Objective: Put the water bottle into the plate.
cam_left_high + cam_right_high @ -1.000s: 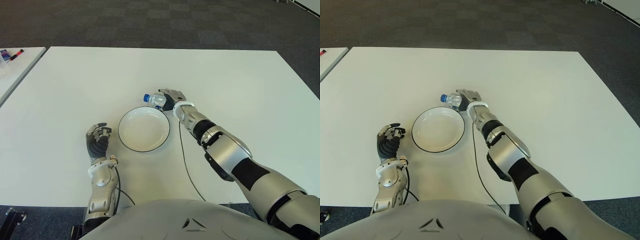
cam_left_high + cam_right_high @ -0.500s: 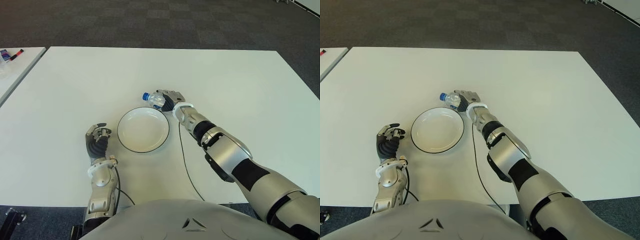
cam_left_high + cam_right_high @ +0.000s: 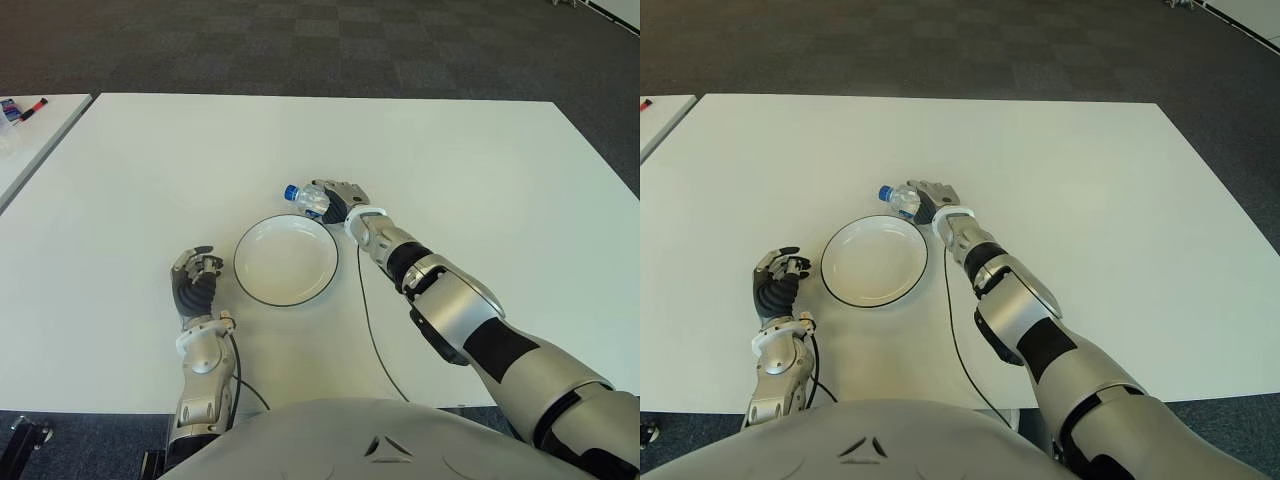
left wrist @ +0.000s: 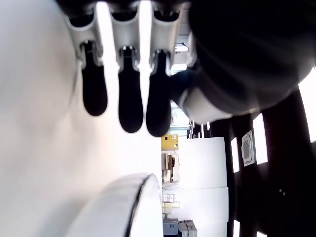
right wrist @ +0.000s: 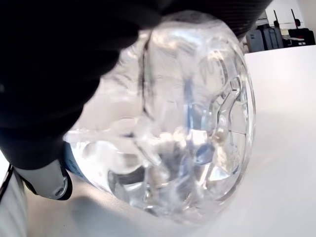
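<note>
Office or lab room. Plain white desk (image 3: 150, 180), second white desk (image 3: 30, 140) butted at 9 o'clock. Dark grey chequered carpet tiles (image 3: 300, 45) toward 12 o'clock. Left wrist view catches ceiling light panels (image 4: 249, 148), white partition (image 4: 207, 163), stacked boxes beyond.

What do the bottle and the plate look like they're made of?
Water bottle, lying at the right hand: clear thin plastic, judging by its see-through ribbed wall, with a blue cap. Plate: glossy white with a dark rim line, probably glazed ceramic, though melamine can't be ruled out.
</note>
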Robot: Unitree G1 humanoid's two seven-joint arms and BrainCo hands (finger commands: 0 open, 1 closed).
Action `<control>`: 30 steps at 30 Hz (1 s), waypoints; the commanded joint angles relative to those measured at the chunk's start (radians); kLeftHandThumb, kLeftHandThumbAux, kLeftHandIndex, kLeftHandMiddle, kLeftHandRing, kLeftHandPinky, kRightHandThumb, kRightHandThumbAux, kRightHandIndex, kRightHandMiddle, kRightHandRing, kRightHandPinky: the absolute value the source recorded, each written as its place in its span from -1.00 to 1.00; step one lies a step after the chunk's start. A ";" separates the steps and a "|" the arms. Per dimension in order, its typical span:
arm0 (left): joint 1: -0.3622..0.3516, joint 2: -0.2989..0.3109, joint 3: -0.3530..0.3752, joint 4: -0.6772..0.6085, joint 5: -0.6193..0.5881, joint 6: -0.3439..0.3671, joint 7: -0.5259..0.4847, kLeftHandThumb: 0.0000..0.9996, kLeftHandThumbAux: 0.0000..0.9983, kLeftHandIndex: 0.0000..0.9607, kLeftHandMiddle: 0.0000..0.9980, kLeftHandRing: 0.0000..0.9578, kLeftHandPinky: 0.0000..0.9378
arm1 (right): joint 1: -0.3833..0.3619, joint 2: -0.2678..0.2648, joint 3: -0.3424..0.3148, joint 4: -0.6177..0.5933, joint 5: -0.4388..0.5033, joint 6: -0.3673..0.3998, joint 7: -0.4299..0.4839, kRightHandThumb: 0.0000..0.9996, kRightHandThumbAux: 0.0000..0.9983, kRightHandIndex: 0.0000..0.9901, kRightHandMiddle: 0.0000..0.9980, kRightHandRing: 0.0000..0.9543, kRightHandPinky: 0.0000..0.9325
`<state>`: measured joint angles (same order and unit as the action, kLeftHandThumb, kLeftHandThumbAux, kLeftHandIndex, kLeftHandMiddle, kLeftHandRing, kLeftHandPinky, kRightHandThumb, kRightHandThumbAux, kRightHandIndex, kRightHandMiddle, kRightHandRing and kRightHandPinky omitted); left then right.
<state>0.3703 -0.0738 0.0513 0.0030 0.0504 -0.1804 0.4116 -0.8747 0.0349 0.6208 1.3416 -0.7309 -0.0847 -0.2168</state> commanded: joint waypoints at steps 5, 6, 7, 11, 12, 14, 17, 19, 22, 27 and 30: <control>-0.015 -0.059 -0.018 -0.007 -0.003 0.001 -0.001 0.40 0.44 -0.11 0.15 0.20 0.08 | 0.073 0.006 0.025 0.034 -0.018 0.009 0.039 -0.75 0.19 -0.95 -0.70 -0.57 -0.42; -0.013 -0.059 -0.020 -0.010 -0.003 0.002 0.000 0.40 0.44 -0.11 0.15 0.20 0.08 | 0.072 0.006 0.026 0.034 -0.019 0.009 0.039 -0.74 0.19 -0.95 -0.70 -0.57 -0.42; -0.012 -0.059 -0.021 -0.012 -0.003 0.002 0.000 0.40 0.44 -0.11 0.15 0.20 0.09 | 0.072 0.006 0.026 0.034 -0.020 0.010 0.040 -0.74 0.19 -0.95 -0.71 -0.57 -0.41; -0.009 -0.057 -0.023 -0.015 -0.003 0.004 0.001 0.40 0.44 -0.11 0.15 0.20 0.09 | 0.073 0.006 0.027 0.034 -0.022 0.010 0.039 -0.69 0.17 -0.95 -0.70 -0.55 -0.36; -0.008 -0.057 -0.024 -0.017 -0.004 0.005 0.001 0.40 0.44 -0.10 0.15 0.19 0.09 | 0.073 0.006 0.028 0.034 -0.022 0.010 0.039 -0.68 0.17 -0.95 -0.69 -0.55 -0.35; -0.007 -0.056 -0.025 -0.018 -0.004 0.006 0.001 0.40 0.44 -0.10 0.15 0.19 0.09 | 0.073 0.006 0.029 0.034 -0.023 0.010 0.039 -0.66 0.16 -0.94 -0.68 -0.54 -0.32; -0.002 -0.054 -0.027 -0.027 -0.006 0.019 -0.001 0.40 0.44 -0.10 0.15 0.19 0.10 | 0.072 0.006 0.032 0.033 -0.025 0.010 0.037 -0.64 0.15 -0.94 -0.67 -0.52 -0.30; -0.002 -0.053 -0.026 -0.029 -0.006 0.022 -0.001 0.40 0.43 -0.10 0.15 0.19 0.11 | 0.072 0.006 0.034 0.033 -0.027 0.010 0.035 -0.61 0.14 -0.93 -0.66 -0.49 -0.28; -0.004 -0.053 -0.024 -0.026 -0.007 0.021 0.001 0.40 0.43 -0.10 0.16 0.20 0.12 | 0.072 0.006 0.037 0.033 -0.026 0.010 0.034 -0.58 0.12 -0.92 -0.64 -0.47 -0.27; -0.010 -0.056 -0.020 -0.016 -0.008 0.012 0.007 0.40 0.43 -0.10 0.17 0.21 0.13 | 0.072 0.004 0.044 0.032 -0.027 0.009 0.030 -0.52 0.10 -0.91 -0.62 -0.45 -0.27; -0.011 -0.056 -0.019 -0.012 -0.009 0.005 0.007 0.40 0.43 -0.10 0.18 0.22 0.11 | 0.072 0.003 0.047 0.032 -0.028 0.008 0.028 -0.49 0.10 -0.91 -0.64 -0.48 -0.33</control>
<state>0.3688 -0.0726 0.0304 -0.0228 0.0484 -0.1750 0.4116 -0.8738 0.0327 0.6507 1.3383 -0.7437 -0.0845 -0.2260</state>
